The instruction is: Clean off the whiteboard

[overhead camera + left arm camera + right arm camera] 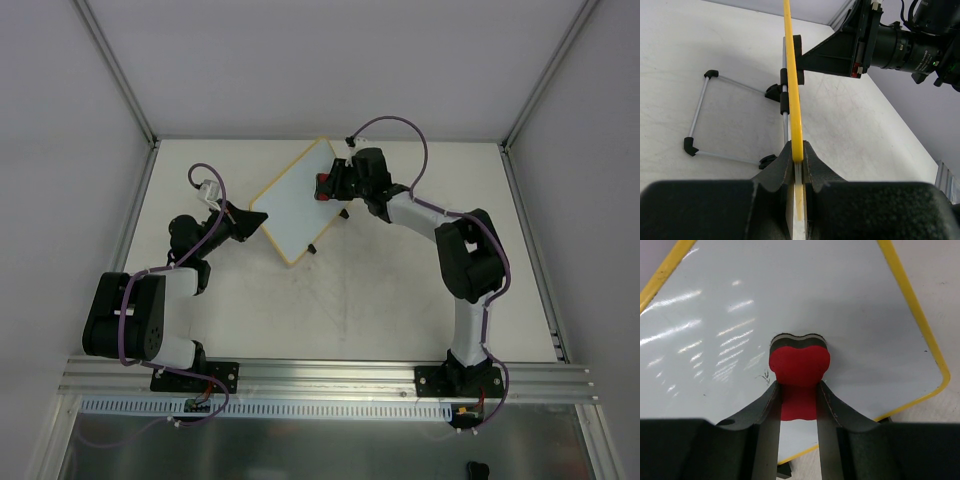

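The whiteboard [298, 200] is a white board with a yellow frame, held tilted at the middle back of the table. My left gripper [254, 222] is shut on its left corner; the left wrist view shows the yellow edge [793, 90] clamped between the fingers. My right gripper [328, 186] is shut on a small red eraser [799, 367], pressed against the board's white face [790, 295]. A faint dark smudge [763, 377] sits just left of the eraser. The eraser also shows in the top view [323, 187].
The board's wire stand with black feet [700, 120] sticks out behind the board in the left wrist view. White enclosure walls and metal posts [120, 75] bound the table. The aluminium rail [330, 378] runs along the near edge.
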`<control>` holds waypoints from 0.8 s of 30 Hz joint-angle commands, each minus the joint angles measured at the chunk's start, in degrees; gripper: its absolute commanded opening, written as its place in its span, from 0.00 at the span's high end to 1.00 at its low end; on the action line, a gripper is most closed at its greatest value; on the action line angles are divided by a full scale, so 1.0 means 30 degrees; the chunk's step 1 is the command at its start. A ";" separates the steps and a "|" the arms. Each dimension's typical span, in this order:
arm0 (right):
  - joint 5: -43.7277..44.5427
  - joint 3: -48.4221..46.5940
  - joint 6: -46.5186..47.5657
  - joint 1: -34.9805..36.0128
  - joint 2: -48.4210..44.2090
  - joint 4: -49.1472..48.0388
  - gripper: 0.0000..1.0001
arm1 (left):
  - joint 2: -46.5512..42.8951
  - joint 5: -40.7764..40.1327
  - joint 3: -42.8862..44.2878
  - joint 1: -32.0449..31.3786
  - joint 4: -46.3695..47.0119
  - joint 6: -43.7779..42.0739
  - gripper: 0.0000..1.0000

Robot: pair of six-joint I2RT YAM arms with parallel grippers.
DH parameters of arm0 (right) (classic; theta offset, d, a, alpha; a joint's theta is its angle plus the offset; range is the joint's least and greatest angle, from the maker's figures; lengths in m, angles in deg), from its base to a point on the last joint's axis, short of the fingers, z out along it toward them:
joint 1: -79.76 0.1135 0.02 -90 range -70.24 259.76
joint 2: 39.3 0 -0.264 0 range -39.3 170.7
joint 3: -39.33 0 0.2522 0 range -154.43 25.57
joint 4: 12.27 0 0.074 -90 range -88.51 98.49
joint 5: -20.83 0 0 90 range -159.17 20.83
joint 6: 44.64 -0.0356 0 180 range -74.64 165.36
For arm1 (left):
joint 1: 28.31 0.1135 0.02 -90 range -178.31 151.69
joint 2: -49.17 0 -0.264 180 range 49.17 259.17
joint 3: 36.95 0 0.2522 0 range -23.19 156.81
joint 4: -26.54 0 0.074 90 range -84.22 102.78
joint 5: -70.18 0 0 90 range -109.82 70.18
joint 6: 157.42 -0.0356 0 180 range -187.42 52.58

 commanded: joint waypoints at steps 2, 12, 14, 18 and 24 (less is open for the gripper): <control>-0.0009 0.0527 -0.0704 0.0129 0.0667 -0.0472 1.00 | -0.0686 0.1985 0.0104 -0.0420 0.0810 0.0115 1.00; 0.0135 0.0557 -0.0148 0.2439 -0.0533 -0.0679 1.00 | -0.0628 0.2014 0.0104 -0.0420 0.0868 0.0173 1.00; 0.0281 0.0791 -0.0235 0.2969 -0.0738 -0.0767 1.00 | -0.0657 0.1956 0.0075 -0.0420 0.0868 0.0173 1.00; 0.0369 0.1932 -0.0791 0.4199 -0.1382 -0.1906 1.00 | -0.0686 0.1956 0.0075 -0.0420 0.0868 0.0173 1.00; 0.0310 0.3076 -0.1233 0.4787 -0.1734 -0.2554 1.00 | -0.0657 0.1926 0.0075 -0.0420 0.0869 0.0173 1.00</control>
